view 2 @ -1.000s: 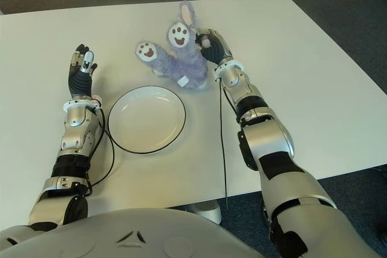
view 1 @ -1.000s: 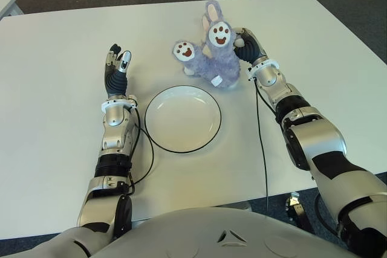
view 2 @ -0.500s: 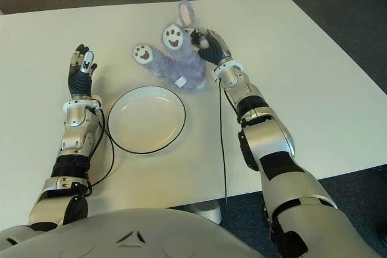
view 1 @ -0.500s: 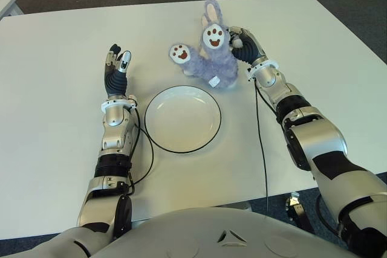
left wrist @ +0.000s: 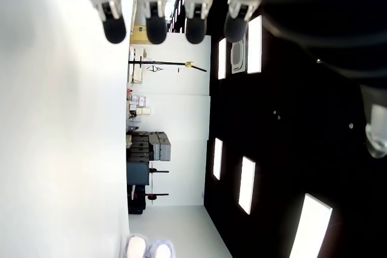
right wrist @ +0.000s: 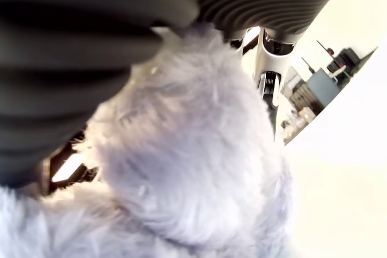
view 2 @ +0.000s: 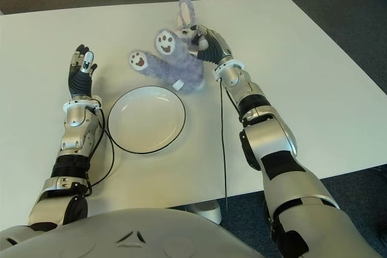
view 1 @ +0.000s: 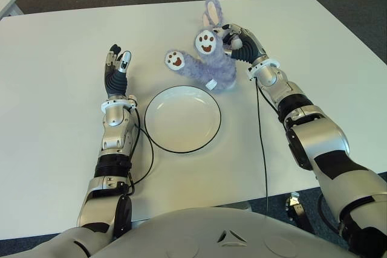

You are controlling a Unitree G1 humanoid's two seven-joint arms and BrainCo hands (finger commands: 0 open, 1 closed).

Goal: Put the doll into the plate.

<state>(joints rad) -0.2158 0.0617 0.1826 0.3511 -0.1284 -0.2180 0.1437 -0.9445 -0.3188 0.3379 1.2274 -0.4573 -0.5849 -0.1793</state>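
A fluffy lavender rabbit doll [view 1: 208,64] with white paw soles sits on the table just beyond the far rim of the white plate [view 1: 181,119], its feet pointing up and to the left. My right hand [view 1: 239,43] is part-closed at the doll's right side; its wrist view is filled with the doll's fur [right wrist: 193,167] under curled fingers [right wrist: 91,46]. The plate, black-rimmed, has nothing in it. My left hand [view 1: 117,67] shows to the left of the plate with its fingers [left wrist: 151,25] extended and holding nothing.
The white table [view 1: 54,64] spreads wide on all sides of the plate. A thin black cable [view 1: 261,149] runs along my right arm toward the near table edge. Dark floor [view 1: 363,4] lies beyond the table's far and right edges.
My right hand has barely moved; the doll's paws now lean further left. The left hand has not moved.
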